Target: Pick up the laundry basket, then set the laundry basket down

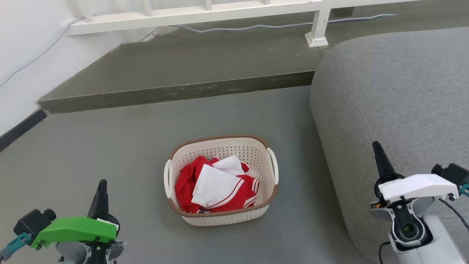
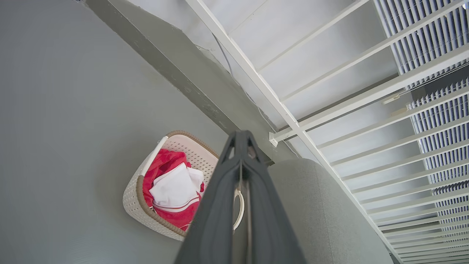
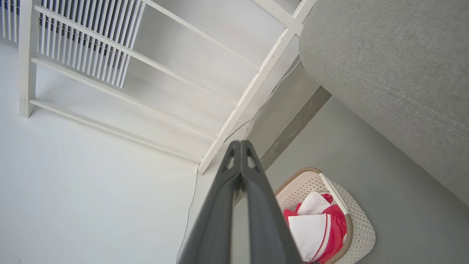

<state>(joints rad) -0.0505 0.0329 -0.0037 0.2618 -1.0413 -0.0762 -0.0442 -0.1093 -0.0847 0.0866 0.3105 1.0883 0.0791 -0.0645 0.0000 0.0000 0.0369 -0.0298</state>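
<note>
Head view: one small cream-white perforated plastic laundry basket [image 1: 223, 218] sits on the grey floor [image 1: 91, 154] at lower centre, holding one red-and-white clothing bundle [image 1: 216, 187]. Its two white side handles [image 1: 167, 178] face the left hand [image 1: 102, 184] at lower left and the right hand [image 1: 376, 147] at lower right, probably for a two-sided lift.

Left wrist view: the left hand's fingers are pressed together and empty, with the basket apart at lower left.

Right wrist view: the right hand is likewise pressed together, with the basket at lower right.

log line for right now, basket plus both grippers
stage: not yet grasped | laundry basket: on floor, red-and-white clothes inside | left gripper: shut, clear of basket | right gripper: shut, clear of basket
</note>
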